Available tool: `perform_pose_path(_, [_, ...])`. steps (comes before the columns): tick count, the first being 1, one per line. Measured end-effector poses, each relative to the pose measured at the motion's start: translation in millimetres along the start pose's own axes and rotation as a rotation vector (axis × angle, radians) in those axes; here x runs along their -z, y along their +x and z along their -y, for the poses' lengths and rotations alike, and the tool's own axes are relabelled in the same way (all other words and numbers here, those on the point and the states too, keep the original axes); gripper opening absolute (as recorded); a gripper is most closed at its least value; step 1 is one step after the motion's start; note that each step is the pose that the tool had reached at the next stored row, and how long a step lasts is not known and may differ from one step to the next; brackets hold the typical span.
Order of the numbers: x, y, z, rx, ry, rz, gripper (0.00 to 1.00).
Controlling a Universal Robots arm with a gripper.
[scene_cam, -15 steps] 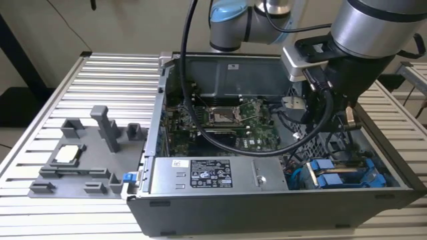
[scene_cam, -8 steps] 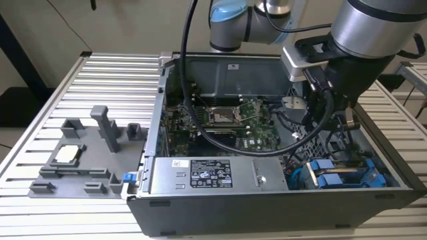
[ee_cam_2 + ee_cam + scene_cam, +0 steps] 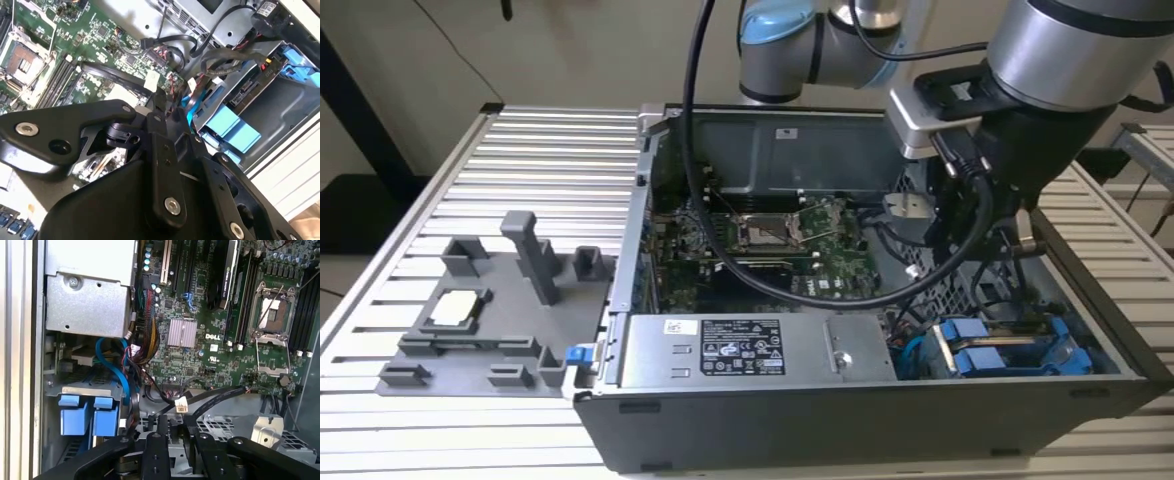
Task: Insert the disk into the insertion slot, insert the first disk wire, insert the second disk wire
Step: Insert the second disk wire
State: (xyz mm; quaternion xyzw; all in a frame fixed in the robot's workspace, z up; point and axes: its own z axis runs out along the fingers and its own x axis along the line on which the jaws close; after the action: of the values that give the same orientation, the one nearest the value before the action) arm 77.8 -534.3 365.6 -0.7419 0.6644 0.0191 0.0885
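My gripper (image 3: 175,426) hangs inside the open computer case, above the perforated cage wall on the exterior view's right. Its fingers (image 3: 159,117) are part open around a black disk wire with a white end (image 3: 181,405), which also shows right at the tips in the second wrist view (image 3: 150,80). The insertion slot (image 3: 1067,345) is a bay of the grey drive cage in the case's near right corner. Two blue carrier fronts (image 3: 72,415) (image 3: 105,417) sit side by side in it. I cannot tell which one is the disk. A blue wire (image 3: 122,370) curves from the cage toward the board.
The silver power-supply box (image 3: 747,350) fills the case's front beside the cage. The green motherboard (image 3: 761,250) lies behind it. A thick black robot cable (image 3: 907,280) loops over the board. A grey fixture block (image 3: 494,300) stands on the slatted table on the exterior view's left.
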Motion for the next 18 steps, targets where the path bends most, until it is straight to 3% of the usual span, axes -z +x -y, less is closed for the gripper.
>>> perform_pose_path(4, [-2.9,0.6,1.1,0.001,0.0001,0.0024,0.27])
perform_pose_path(6, [-3.2,0.0,1.5,0.002,-0.0012,-0.0074,0.27])
perform_pose_path(8, [-3.5,-1.4,1.8,0.002,-0.0013,-0.0090,0.27])
perform_pose_path(10, [-3.9,-3.6,2.0,0.003,-0.0022,-0.0170,0.25])
perform_pose_path(11, [-4.1,-5.3,2.1,0.003,-0.0028,-0.0210,0.18])
perform_pose_path(18, [-3.6,-7.1,2.4,0.003,-0.0029,-0.0215,0.16])
